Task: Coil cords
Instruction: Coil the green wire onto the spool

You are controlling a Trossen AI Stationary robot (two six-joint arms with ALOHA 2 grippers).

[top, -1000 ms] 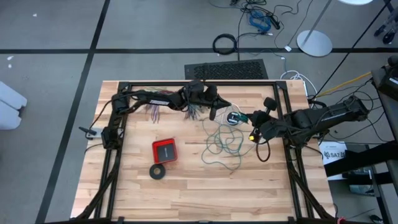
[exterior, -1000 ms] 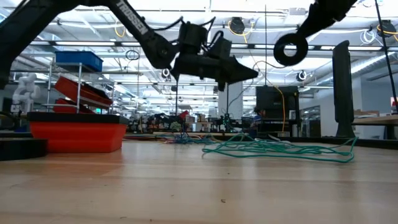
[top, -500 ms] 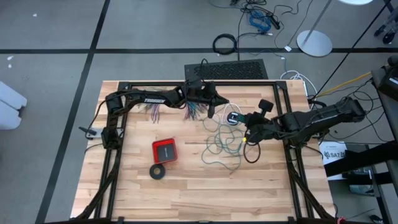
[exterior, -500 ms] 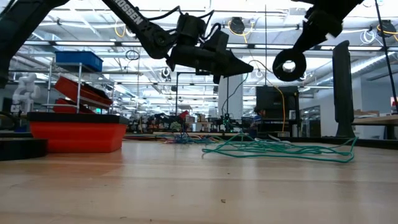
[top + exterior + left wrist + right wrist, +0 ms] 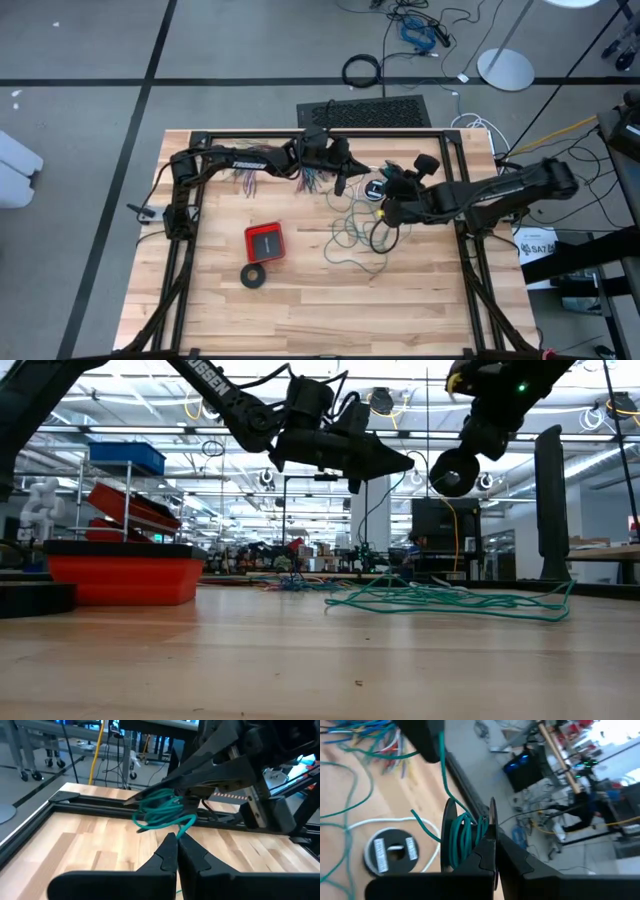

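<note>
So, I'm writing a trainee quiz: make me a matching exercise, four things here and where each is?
1 red box
2 black ring
3 green wire
4 white cord

A wound on black spool in right gripper, pinched by left gripper
B round, flat, table's left half
C square, flat, table's left half
D curled by small round piece

1-C, 2-B, 3-A, 4-D

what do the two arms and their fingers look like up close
Both arms are dark, slim, jointed links with thin black cables looped alongside. The left arm carries white lettering on its upper link. Each gripper ends in two black, tapered, wedge-shaped fingers, narrowing to flat tips.
</note>
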